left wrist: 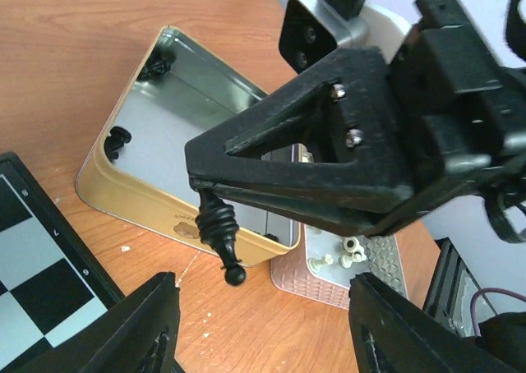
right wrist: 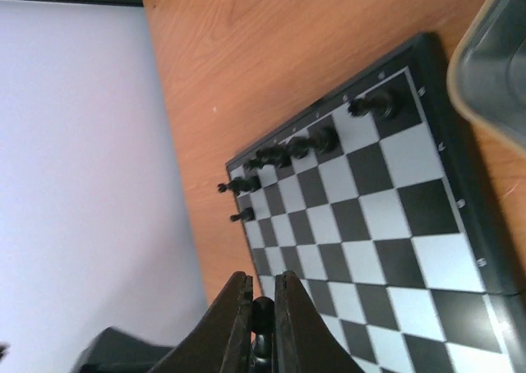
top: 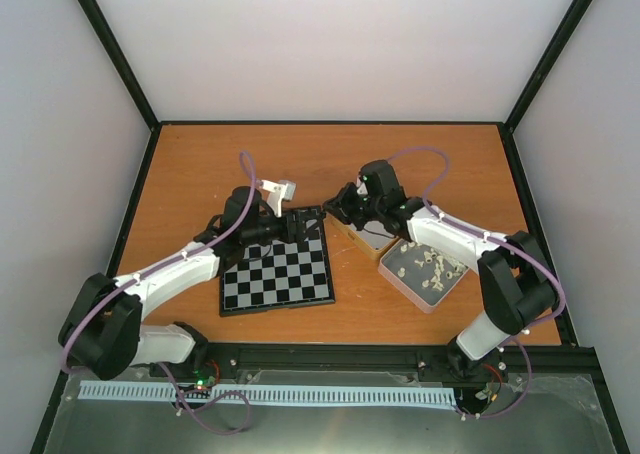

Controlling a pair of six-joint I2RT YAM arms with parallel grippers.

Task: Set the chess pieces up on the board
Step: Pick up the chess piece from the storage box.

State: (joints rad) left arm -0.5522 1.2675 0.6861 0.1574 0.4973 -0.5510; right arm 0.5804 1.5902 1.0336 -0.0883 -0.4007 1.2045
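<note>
The board [top: 275, 274] lies in front of the left arm. Several black chess pieces [right wrist: 308, 143] stand in a row along its far edge, and one more [right wrist: 242, 215] stands a rank in. My right gripper [right wrist: 263, 287] is shut on a black chess piece [left wrist: 220, 233], which hangs head down from its fingertips above the tabletop, near the gold tin's corner. My left gripper [left wrist: 263, 284] is open and empty just below and in front of that piece, beside the board's corner [left wrist: 33, 258].
A gold-walled tin [left wrist: 140, 188] right of the board holds a few black pieces [left wrist: 121, 139]. A pink tin [top: 400, 279] beyond it holds cream-white pieces [top: 428, 264]. The two grippers are close together over the board's far right corner.
</note>
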